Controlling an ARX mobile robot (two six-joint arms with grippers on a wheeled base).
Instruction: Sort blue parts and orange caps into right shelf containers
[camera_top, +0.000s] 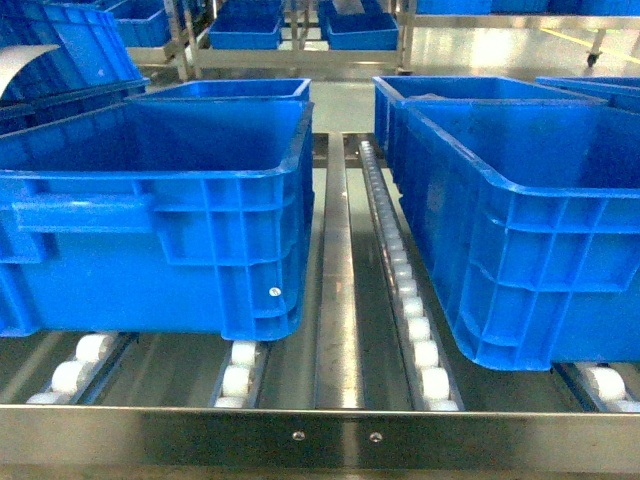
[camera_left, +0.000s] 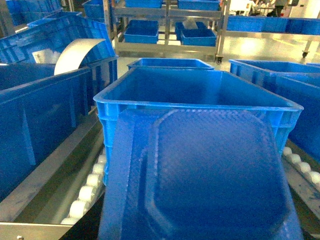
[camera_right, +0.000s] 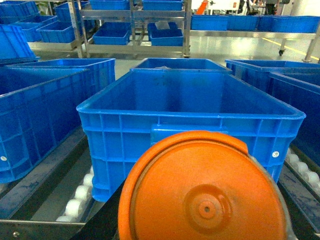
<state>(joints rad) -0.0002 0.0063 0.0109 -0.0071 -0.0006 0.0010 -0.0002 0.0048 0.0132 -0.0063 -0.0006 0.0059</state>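
Observation:
A dark blue part (camera_left: 210, 180) with a flat, octagon-patterned face fills the lower left wrist view, held up in front of a deep blue container (camera_left: 200, 102). It hides my left gripper's fingers. In the right wrist view a round orange cap (camera_right: 205, 195) with a small centre hub is held up before another deep container (camera_right: 150, 130), covering my right gripper's fingers. The head view shows two big blue containers, one on the left (camera_top: 160, 240) and one on the right (camera_top: 540, 250). Neither arm appears there.
White rollers (camera_top: 415, 320) run in steel tracks between and under the containers. A steel rail (camera_top: 320, 435) crosses the shelf front. More blue bins sit behind and on far racks (camera_top: 245, 30). A curved white sheet (camera_left: 75, 52) stands in a bin at left.

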